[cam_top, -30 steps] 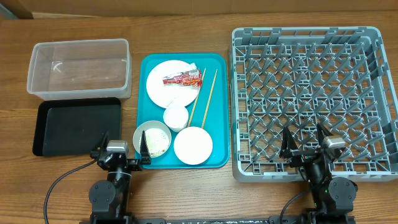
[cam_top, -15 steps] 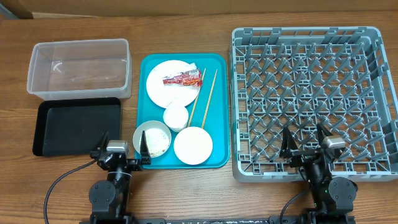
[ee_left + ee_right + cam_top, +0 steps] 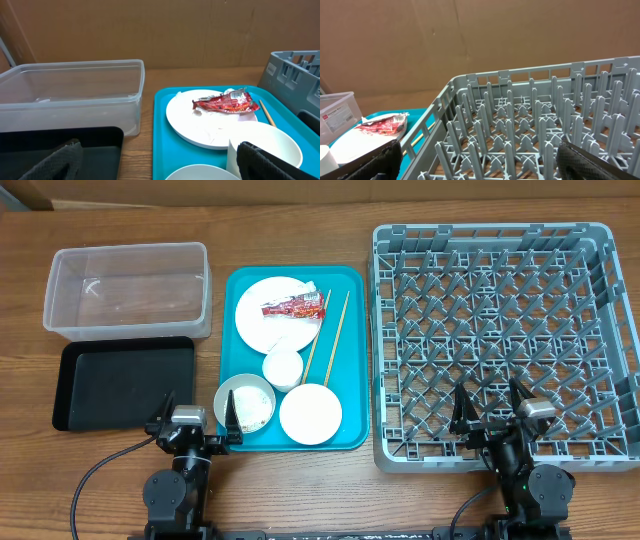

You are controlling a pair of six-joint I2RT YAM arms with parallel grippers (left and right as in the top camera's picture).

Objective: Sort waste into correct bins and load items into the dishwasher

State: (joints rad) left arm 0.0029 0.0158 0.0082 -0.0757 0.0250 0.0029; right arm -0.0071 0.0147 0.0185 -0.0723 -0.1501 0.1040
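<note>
A teal serving tray [image 3: 352,385] holds a round white plate [image 3: 262,320] with the red wrapper [image 3: 295,306] and some white tissue [image 3: 312,290] on it. Two chopsticks [image 3: 335,335], a small white cup [image 3: 283,367], a pale bowl [image 3: 246,403] and a white bowl [image 3: 310,413] also lie on that tray. The clear tub [image 3: 127,288] and black tray [image 3: 125,383] sit to its left, the grey dish rack [image 3: 505,340] to its right. My left gripper [image 3: 196,423] is open at the teal tray's near left corner. My right gripper [image 3: 491,408] hangs open over the rack's near edge. Both hold nothing.
In the left wrist view the wrapper [image 3: 222,102] lies on the plate [image 3: 200,127], with the cup [image 3: 265,147] close to my right finger [image 3: 270,162]. The rack's upright pegs [image 3: 535,125] fill the right wrist view. A brown cardboard wall stands behind the table.
</note>
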